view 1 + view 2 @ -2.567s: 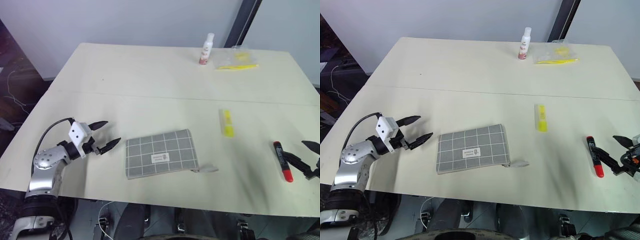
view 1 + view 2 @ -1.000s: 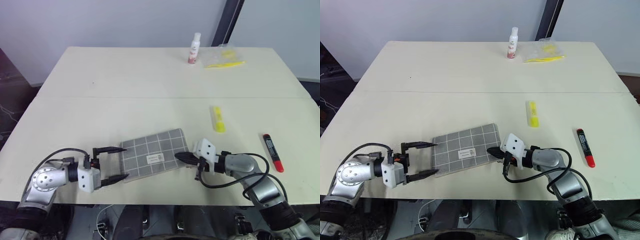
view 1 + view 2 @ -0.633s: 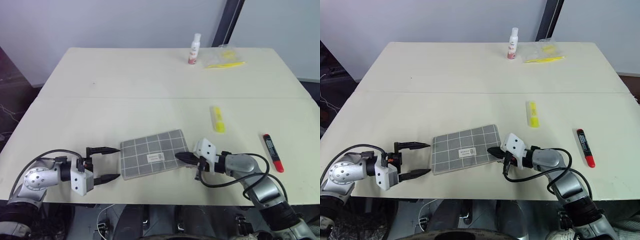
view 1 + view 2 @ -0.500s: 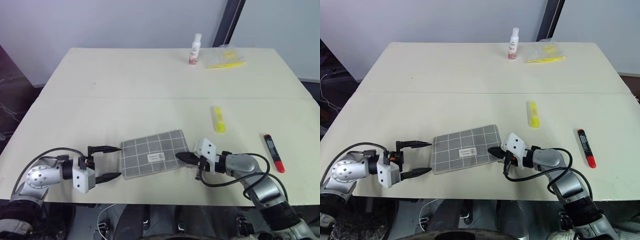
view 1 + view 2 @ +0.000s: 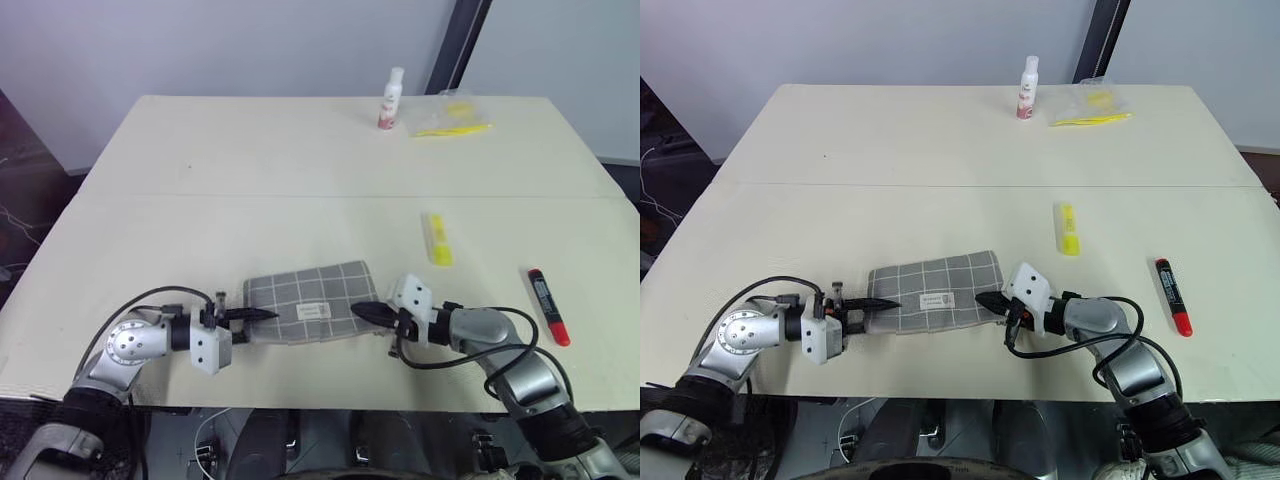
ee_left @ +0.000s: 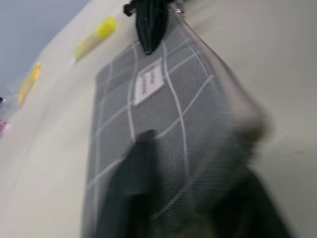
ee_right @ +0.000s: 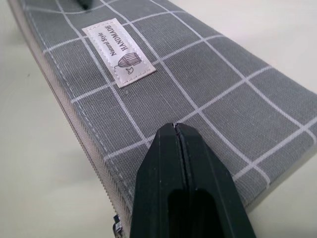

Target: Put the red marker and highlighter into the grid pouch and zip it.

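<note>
Left eye view: grid pouch flat, marker outside.

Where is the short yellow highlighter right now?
In the left eye view, the short yellow highlighter lies loose on the cream table, right of centre, between the grey grid pouch and the red marker.

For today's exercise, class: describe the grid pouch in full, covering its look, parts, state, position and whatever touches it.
The grid pouch is a flat rectangle of grey woven-looking fabric crossed by white grid lines, with a small white sewn label reading HANDMADE. A zipper runs along its near edge. It lies flat on the table near the front edge. The left gripper, shut, pinches its left end, where the fabric bunches. The right gripper, shut, meets its right end.
</note>
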Controlling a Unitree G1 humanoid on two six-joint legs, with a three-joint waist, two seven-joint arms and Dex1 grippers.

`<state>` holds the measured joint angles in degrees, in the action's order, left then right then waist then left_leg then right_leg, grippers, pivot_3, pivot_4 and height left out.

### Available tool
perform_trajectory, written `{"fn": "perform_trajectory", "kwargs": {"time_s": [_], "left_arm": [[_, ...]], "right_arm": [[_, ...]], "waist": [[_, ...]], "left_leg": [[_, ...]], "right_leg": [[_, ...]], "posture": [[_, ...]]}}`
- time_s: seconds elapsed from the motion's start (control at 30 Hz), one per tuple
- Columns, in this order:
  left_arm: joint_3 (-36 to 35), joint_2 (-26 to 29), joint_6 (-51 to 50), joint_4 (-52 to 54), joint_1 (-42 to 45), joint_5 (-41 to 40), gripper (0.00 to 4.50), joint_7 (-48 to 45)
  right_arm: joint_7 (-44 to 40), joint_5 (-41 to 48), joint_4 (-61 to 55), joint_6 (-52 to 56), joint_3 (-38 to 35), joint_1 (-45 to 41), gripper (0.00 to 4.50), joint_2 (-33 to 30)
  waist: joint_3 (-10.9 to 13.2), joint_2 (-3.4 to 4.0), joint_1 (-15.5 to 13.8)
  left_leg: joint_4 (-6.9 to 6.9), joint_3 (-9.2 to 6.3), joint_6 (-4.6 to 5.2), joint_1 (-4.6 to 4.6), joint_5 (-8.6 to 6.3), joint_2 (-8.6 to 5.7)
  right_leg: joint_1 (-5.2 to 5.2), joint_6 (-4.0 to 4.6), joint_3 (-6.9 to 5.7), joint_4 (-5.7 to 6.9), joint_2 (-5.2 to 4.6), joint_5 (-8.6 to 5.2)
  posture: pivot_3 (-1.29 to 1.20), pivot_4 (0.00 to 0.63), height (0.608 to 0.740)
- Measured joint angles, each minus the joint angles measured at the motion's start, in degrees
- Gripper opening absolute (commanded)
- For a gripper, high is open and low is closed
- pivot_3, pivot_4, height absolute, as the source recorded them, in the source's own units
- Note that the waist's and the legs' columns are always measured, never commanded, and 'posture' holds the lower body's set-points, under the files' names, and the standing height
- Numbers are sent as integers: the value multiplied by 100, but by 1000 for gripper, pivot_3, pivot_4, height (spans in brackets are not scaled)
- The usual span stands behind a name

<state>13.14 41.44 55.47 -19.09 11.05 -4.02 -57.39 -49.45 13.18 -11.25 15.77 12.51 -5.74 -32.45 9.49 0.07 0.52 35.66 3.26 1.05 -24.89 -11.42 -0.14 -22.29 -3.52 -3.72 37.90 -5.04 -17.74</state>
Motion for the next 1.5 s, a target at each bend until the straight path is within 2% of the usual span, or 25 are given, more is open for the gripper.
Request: {"fn": "perform_trajectory", "kwargs": {"time_s": [0.1,0.17,0.27,0.43,0.57,0.63,0.8,0.93,1.0,1.07,1.13,1.23,1.27,1.33,1.5], "left_arm": [[27,15,2,0,1,-21,42,-13],[29,18,-24,9,1,-44,0,-8],[5,-34,-300,36,-25,-179,0,37],[-178,-298,-871,77,-92,-309,0,397],[-331,-542,-1164,3,-34,-180,0,787],[-343,-722,-1356,-4,50,-153,0,919],[-343,-918,-1591,-10,212,-120,0,1031],[-336,-934,-1560,-108,264,0,0,1035],[-336,-939,-1491,-125,271,38,0,1037],[-336,-953,-1447,-147,290,79,0,1037],[-336,-991,-1396,-176,313,102,0,1048],[-333,-1026,-1346,-235,327,117,0,1071],[-332,-1029,-1341,-242,333,123,0,1074],[-333,-1029,-1331,-265,342,134,0,1087],[-308,-1166,-1265,-380,467,295,0,1160]], "right_arm": [[18,86,1,24,-66,7,0,28],[147,132,10,25,-220,0,572,136],[300,430,-38,233,-564,-52,1884,218],[400,1159,-536,827,-1381,-121,4477,46],[418,1177,-591,888,-1748,93,4477,-216],[435,1082,-563,832,-1679,202,4477,-192],[809,637,-292,888,-1127,225,4477,87],[1317,537,-137,1415,-1004,-82,4477,478],[1486,642,-123,1711,-1054,-238,3925,697],[1639,817,-68,2030,-1094,-418,3162,995],[1702,866,-66,2283,-999,-547,2036,1134],[1670,616,-90,2307,-599,-674,387,949],[1668,521,-92,2269,-542,-695,33,873],[1648,328,-85,2170,-408,-746,33,795],[1446,-614,273,1602,489,-1427,33,548]], "waist": [[1,1,8],[2,2,6],[6,4,2],[11,0,-2],[14,-4,1],[14,-4,0],[15,-6,11],[15,-7,20],[14,-7,13],[14,-4,16],[14,-4,11],[14,-4,2],[13,-4,2],[12,-4,10],[11,-4,30]], "left_leg": [[-2,0,1,0,0,0],[-3,1,1,0,0,0],[-3,0,1,-1,0,0],[-5,0,1,-3,0,0],[-8,1,4,-7,3,0],[-10,1,12,-11,7,0],[-8,2,15,-23,9,1],[-7,2,15,-27,10,1],[-7,2,15,-27,10,2],[-7,2,15,-27,10,2],[-7,2,15,-28,10,2],[-6,2,15,-28,9,1],[-6,2,15,-28,9,1],[-6,2,15,-27,9,2],[-4,2,15,-21,9,4]], "right_leg": [[-2,0,0,-2,0,0],[-2,-1,-1,-2,0,0],[-2,-1,-1,-2,0,1],[-2,-2,-2,-2,0,1],[1,-10,-4,-7,0,5],[3,-18,-5,-7,0,9],[-5,-21,-10,-6,0,11],[-9,-22,-11,-6,0,12],[-8,-22,-12,-6,0,12],[-8,-21,-12,-6,0,12],[-9,-21,-12,-6,0,12],[-11,-20,-12,-8,-2,12],[-13,-20,-12,-9,-3,11],[-12,-20,-12,-9,-3,12],[-11,-14,-18,-8,-3,22]], "posture": [[0,150,740],[0,150,740],[0,150,740],[0,150,740],[0,150,740],[0,150,740],[0,150,740],[0,150,740],[0,150,740],[0,150,740],[0,150,740],[0,150,740],[0,150,740],[0,150,740],[0,150,740]]}}
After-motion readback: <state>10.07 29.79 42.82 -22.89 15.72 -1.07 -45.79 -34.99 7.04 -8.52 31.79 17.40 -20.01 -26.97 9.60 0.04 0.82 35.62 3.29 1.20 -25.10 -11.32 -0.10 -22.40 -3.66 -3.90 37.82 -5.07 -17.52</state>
